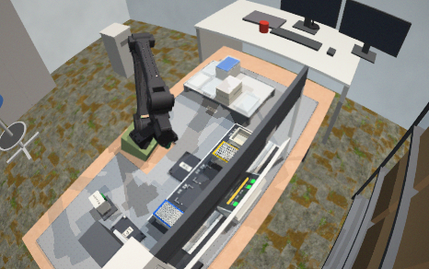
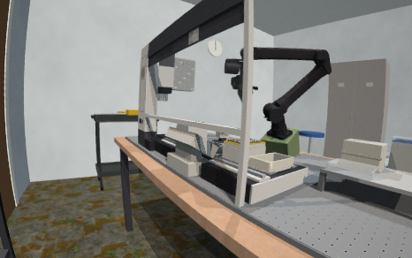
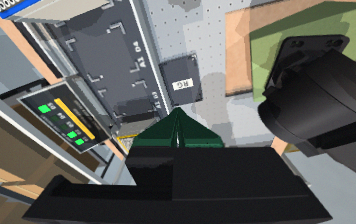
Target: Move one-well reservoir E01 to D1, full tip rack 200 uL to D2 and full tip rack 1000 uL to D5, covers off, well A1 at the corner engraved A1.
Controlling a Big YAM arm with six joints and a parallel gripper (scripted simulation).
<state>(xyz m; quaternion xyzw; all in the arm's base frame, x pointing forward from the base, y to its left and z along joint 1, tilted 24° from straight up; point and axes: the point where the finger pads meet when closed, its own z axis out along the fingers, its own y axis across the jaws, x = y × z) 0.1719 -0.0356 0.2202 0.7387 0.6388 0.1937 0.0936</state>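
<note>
Two tip racks (image 1: 226, 151) (image 1: 168, 213), one reservoir (image 1: 240, 134), two monitors (image 1: 311, 11) (image 1: 376, 23).

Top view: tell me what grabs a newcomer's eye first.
The black arm folded tall over its green base, its hand shut and holding nothing. Then the long dark beam slanting across the bench, with a yellow-rimmed rack and a blue-rimmed rack set along the deck beside it.

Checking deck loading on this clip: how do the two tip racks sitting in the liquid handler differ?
The yellow-framed rack sits next to the open reservoir, toward the shelf end; the blue-framed rack sits at the opposite end of the row. Two bare positions lie between them. Their frame colours differ, yellow against blue. Both are uncovered, showing pale dotted tops, and both look flat in their positions.
</note>
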